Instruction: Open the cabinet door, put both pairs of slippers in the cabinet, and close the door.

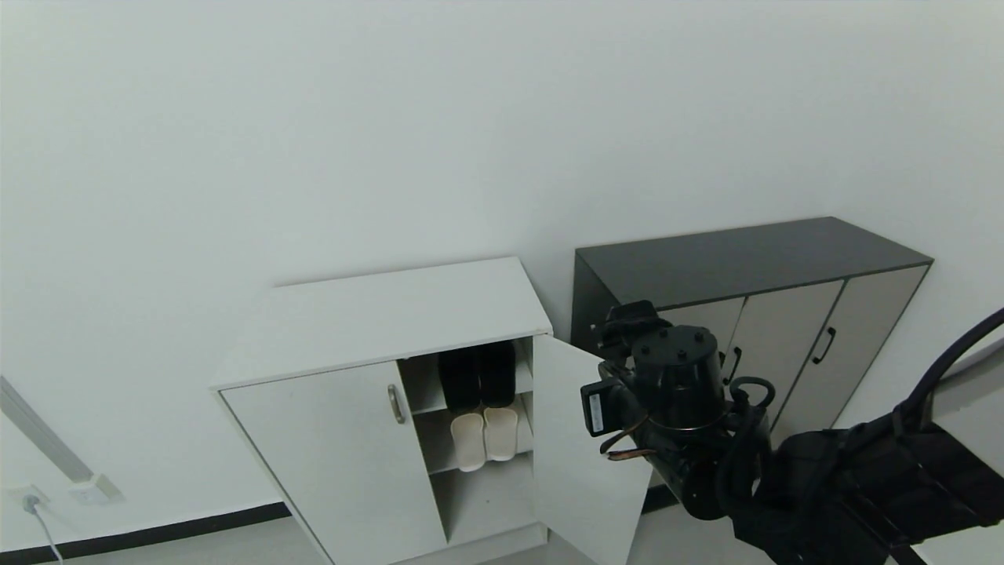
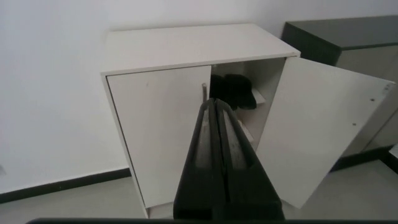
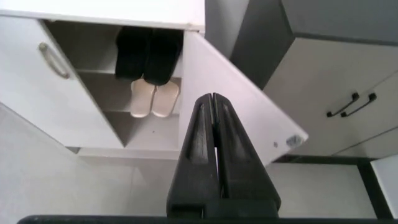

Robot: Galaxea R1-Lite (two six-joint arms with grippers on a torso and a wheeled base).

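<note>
White laminate is filling the middle of the head view: the cabinet [image 1: 376, 314] is standing against the wall, its left door [image 1: 345, 463] sitting shut with a small metal handle [image 1: 396, 403] at its inner edge. The left gripper [image 2: 214, 102] is pointing at that door, fingers pressed together on nothing. Moving right, the black slippers [image 1: 477, 375] are lying on the upper shelf and the cream slippers [image 1: 485, 435] on the shelf below, so only the closing is looking left to do. Next, the open door [image 1: 584, 455] is swinging out towards lower centre. It is looking like a stiff, light panel on hinges; pushing flat near its free edge should be enough. The right gripper [image 3: 214, 99] is hovering by it, fingers together and empty. A dark cabinet [image 1: 753, 259] is standing far right.
</note>
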